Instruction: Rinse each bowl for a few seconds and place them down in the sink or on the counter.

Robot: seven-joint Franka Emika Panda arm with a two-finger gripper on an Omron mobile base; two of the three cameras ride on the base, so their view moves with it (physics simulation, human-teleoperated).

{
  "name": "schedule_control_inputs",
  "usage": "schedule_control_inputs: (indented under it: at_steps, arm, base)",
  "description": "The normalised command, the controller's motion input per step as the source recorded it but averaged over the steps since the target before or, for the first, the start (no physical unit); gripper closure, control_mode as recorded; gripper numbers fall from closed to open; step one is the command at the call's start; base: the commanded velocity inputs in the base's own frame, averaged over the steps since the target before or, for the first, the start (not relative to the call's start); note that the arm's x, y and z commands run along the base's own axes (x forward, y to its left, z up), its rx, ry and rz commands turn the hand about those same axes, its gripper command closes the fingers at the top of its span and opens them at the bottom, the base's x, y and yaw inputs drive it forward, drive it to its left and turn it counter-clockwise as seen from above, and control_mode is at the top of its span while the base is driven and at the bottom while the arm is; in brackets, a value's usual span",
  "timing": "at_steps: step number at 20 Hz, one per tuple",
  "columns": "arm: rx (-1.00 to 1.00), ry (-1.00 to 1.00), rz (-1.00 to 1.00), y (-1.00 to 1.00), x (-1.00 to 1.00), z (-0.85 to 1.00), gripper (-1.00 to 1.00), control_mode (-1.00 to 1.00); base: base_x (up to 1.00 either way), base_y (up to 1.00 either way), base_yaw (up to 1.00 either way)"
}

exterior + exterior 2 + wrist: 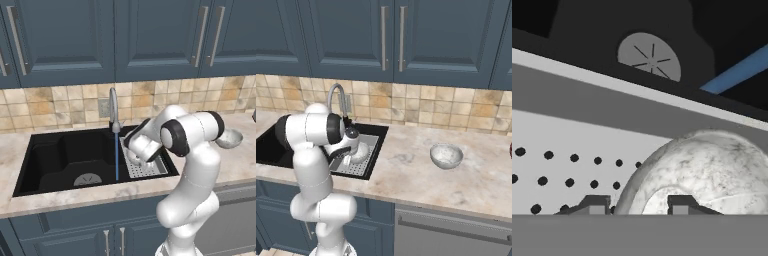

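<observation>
One speckled grey-white bowl [712, 170] lies tilted on the grey perforated tray [562, 145] at the right end of the black sink [50, 155]. My gripper [639, 204] is right over it. The fingers stand apart on either side of its rim, open, not pinching it. From the base views the same bowl [134, 159] [360, 152] sits under my hand. The second bowl [229, 138] [446, 156] stands upright on the beige counter [406, 170], well right of the sink.
The silver faucet [113, 107] runs a thin blue stream of water [117, 157] into the basin, left of the tray, near the round drain [87, 179]. Tiled wall and dark blue cabinets rise behind.
</observation>
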Motion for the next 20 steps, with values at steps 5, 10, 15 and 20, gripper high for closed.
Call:
schedule_control_inputs:
  at_steps: [5,10,15,20]
  arm:
    - [-0.02,-0.10,0.00,-0.01,0.02,-0.03,-1.00,-1.00]
    - [-0.03,-0.11,0.00,-0.01,0.00,0.13,-1.00,-1.00]
    - [-0.03,-0.10,0.00,0.01,0.00,0.32,-1.00,-1.00]
    - [-0.05,-0.09,-0.02,0.02,-0.06,0.48,-1.00,-1.00]
  base:
    - [0.00,0.00,0.00]
    - [0.00,0.00,0.00]
    - [0.00,0.00,0.00]
    - [0.00,0.00,0.00]
